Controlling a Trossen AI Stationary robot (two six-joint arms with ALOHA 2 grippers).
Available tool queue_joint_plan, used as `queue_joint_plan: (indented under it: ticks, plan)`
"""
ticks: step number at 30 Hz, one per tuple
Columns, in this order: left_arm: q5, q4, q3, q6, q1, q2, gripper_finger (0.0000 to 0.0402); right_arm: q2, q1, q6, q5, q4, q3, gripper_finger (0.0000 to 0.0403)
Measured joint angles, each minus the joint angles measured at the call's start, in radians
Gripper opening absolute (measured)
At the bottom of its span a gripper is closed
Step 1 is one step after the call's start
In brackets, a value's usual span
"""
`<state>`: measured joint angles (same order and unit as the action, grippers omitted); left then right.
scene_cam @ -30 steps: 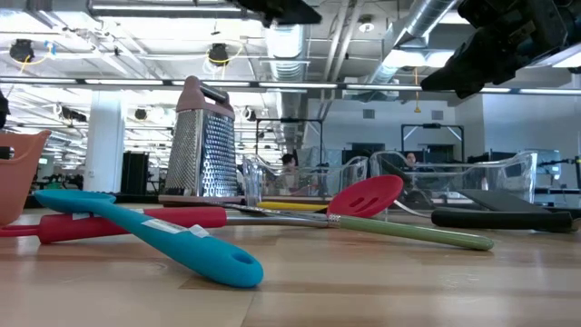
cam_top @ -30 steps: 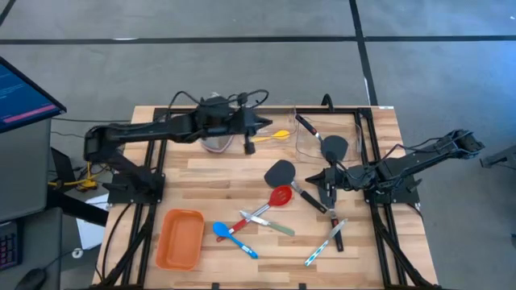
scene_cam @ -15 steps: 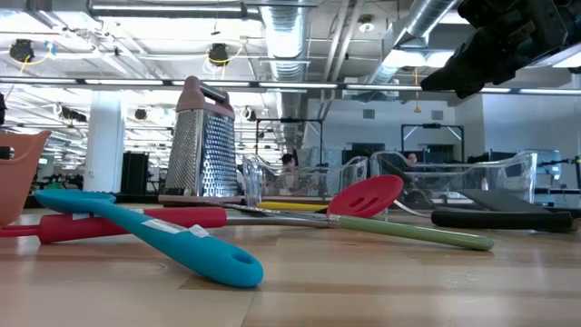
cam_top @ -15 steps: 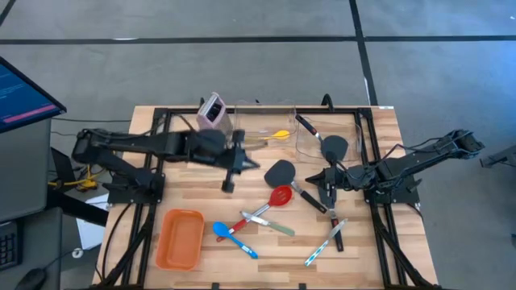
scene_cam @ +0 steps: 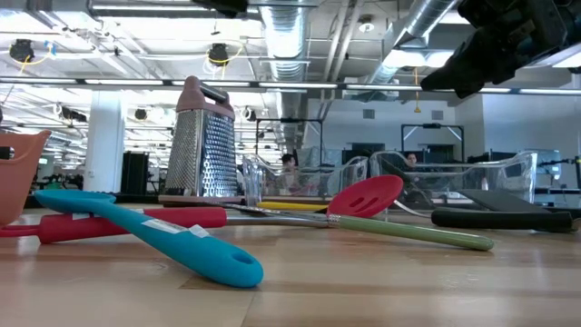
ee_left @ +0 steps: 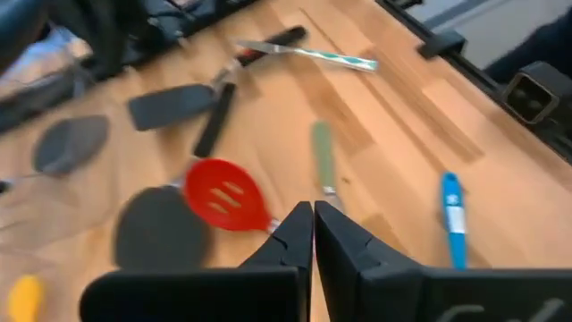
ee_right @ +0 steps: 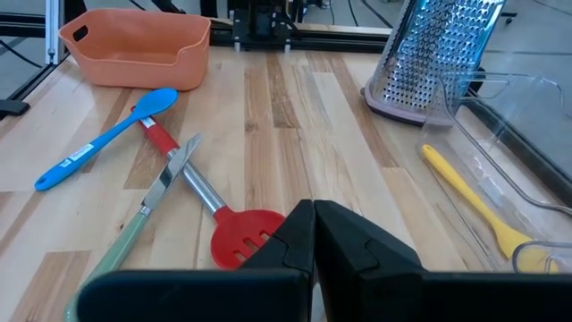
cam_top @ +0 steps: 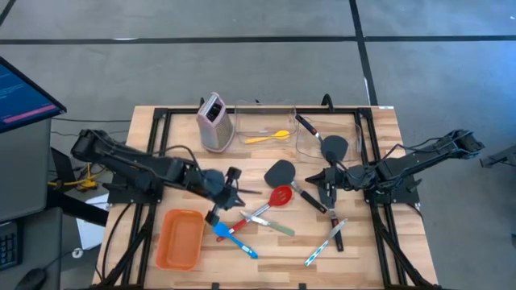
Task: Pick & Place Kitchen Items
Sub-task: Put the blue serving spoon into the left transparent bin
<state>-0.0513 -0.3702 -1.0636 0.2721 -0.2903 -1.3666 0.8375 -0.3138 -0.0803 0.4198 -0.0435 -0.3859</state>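
Kitchen items lie loose on the wooden table: a red slotted spoon (cam_top: 274, 199), a blue spoon (cam_top: 234, 239), a green-handled tool (cam_top: 274, 227), a black spatula (cam_top: 282, 171) and thin tools (cam_top: 326, 240) near the right front. A yellow spoon (cam_top: 270, 136) lies inside a clear bin (cam_top: 266, 121). My left gripper (cam_top: 239, 192) is shut and empty. It hangs tipped down just left of the red spoon's head (ee_left: 223, 192). My right gripper (cam_top: 329, 185) is shut and empty, right of the black spatula's handle.
A metal grater (cam_top: 214, 121) stands at the far edge beside the clear bin. A second clear bin (cam_top: 326, 133) holds a dark spatula. An orange tray (cam_top: 180, 238) sits at the near left. Black frame rails run along both sides of the table.
My left gripper has swung from above the far bin with the yellow spoon toward the table's near edge and down, tipping its fingers downward. It now hangs by the red spoon and has stayed shut. No item has moved.
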Motion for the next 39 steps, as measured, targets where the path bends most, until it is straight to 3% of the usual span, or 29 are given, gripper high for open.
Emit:
queue_joint_plan:
  ticks: [7, 12, 19, 34, 39]
  plan:
    - [0.003, 0.040, 0.111, -0.124, -0.071, 0.000, 0.0002, 0.000, 0.000, 0.000, 0.000, -0.024, 0.000, 0.0001]
    - [-0.001, 0.155, 0.152, -0.206, -0.113, -0.001, 0.0002, 0.000, 0.000, 0.000, 0.000, -0.061, 0.000, 0.0001]
    - [0.000, 0.275, 0.159, -0.209, -0.147, -0.001, 0.0002, 0.000, 0.000, -0.010, 0.000, -0.070, 0.000, 0.0001]
    - [-0.002, 0.291, 0.159, -0.202, -0.141, -0.001, 0.0002, 0.000, 0.000, -0.034, 0.000, -0.041, 0.000, 0.0001]
    - [-0.047, 0.361, 0.159, -0.202, -0.141, -0.001, 0.0002, 0.000, 0.000, -0.034, 0.000, -0.039, 0.000, 0.0001]
